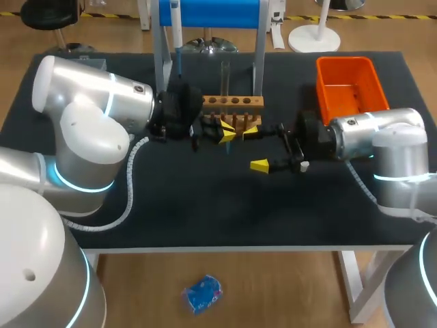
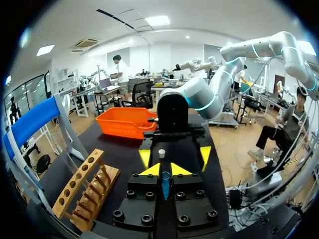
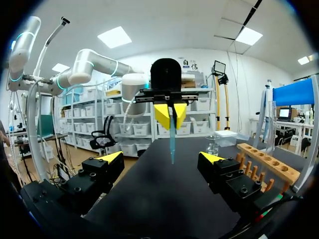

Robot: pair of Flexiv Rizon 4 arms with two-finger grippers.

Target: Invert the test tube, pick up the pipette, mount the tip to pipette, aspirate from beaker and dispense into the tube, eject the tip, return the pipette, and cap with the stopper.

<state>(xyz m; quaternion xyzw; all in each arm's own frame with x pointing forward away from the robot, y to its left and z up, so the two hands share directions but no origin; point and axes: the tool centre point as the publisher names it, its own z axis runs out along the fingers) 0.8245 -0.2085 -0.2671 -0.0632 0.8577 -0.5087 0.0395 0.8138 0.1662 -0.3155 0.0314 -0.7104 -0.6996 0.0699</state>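
Where everything rests, desk (image 1: 205, 205): black top, both arms meeting over its middle.
Left arm (image 1: 89, 109): comes in over the left edge, wrist tilted downward, pointing toward the right arm.
Right arm (image 1: 382, 133): comes in over the right edge, wrist level, pointing toward the left arm.
Stand (image 1: 212, 12): blue bar on 2 posts at the middle of the rear edge.
Bin (image 1: 348, 85): orange, at the rear right corner.
Rack (image 1: 232, 102): wooden, a row of holes along the top, under the stand, just behind the 2 grippers.
Left gripper (image 2: 164, 172): in front of the rack, its 2 yellow fingers pinched together on the tip.
Right gripper (image 1: 255, 147): faces the left gripper at close range, its 2 fingers spread wide with nothing touching them.
Pipette (image 1: 176, 31): white, hangs on the stand by its left post.
Tube (image 1: 225, 75): clear glass, upright in the rack; which end is up I cannot tell.
Beaker (image 3: 213, 145): small, clear, on the desk beyond the left gripper, near the rack's end.
Tip (image 3: 172, 142): blue, clamped in the left gripper, narrow end pointing down, clear of the desk.
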